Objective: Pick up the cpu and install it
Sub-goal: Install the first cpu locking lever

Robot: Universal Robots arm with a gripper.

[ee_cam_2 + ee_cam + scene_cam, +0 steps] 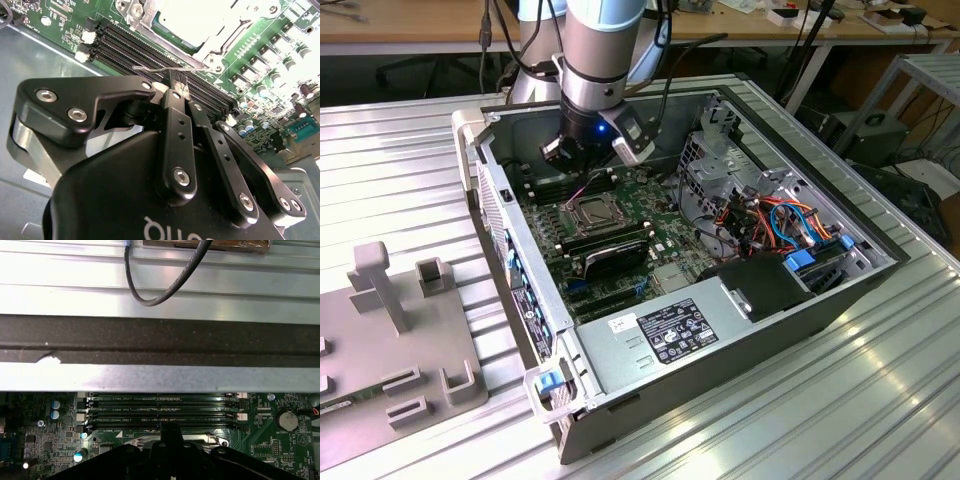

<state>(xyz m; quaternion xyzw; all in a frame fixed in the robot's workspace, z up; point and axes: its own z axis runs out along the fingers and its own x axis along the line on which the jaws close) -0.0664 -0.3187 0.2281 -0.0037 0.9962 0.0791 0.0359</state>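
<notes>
Pincer (175, 84) hung with its fingers drawn together, gripping nothing, tips just above the memory slots (140, 45). Just beyond those slots the cpu (192, 20) lay seated in its socket (211, 51), its silver face washed out by glare and partly cut off.

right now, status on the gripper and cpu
Gripper over the motherboard, jaws shut. Cpu seated in its socket, not held. Thin wire lever right at the tips.
</notes>
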